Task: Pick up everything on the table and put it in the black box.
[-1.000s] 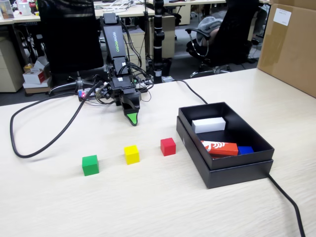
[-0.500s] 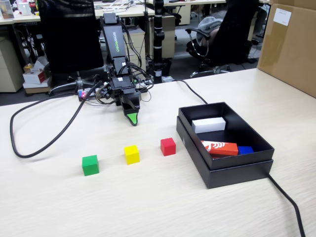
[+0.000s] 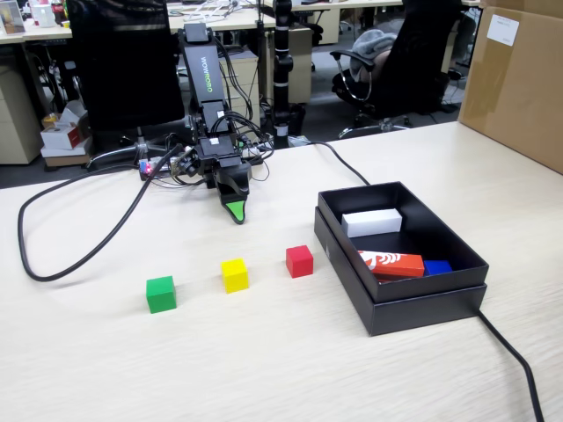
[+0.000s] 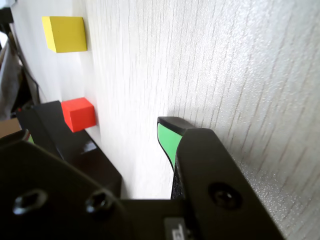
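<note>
The hand (image 3: 236, 214) points down at the desk (image 3: 264, 352); it is spread open. In front of it lie the green cube (image 3: 161, 294), yellow cube (image 3: 235, 274) and red cube (image 3: 299, 261), well apart from it, left of the black box (image 3: 422, 303).

White block (image 3: 372, 221), red-and-white printed block (image 3: 392, 263), blue piece (image 3: 437, 266); brown carton (image 3: 515, 79) far right; black cable (image 3: 79, 229).

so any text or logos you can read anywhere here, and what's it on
"WOWROBO", green letters running down the arm's upright black link in the fixed view.
White swirl print on the long red-and-white block in the black box: a pattern, not readable words.
White label on the brown carton: too small to read.
The cubes and the white block carry no text.
</note>
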Robot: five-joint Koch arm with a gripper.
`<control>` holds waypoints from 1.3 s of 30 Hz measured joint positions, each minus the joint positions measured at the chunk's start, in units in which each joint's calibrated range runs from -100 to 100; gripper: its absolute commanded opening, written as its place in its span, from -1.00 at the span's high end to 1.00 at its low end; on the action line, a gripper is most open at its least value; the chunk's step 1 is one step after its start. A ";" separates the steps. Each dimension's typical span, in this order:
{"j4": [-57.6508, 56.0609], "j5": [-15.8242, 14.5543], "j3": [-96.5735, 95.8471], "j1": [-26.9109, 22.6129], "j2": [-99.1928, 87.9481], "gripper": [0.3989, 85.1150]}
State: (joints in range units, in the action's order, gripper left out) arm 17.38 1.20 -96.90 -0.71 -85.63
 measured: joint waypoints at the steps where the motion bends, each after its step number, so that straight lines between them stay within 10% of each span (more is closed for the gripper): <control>1: -0.08 0.00 0.00 0.00 0.00 -0.14; 30: -0.23 0.15 0.00 -0.88 -1.68 -0.05; 39: -29.35 -0.68 16.52 -2.00 -6.86 -0.05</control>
State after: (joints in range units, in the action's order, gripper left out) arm -11.96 0.51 -80.37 -2.71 -92.49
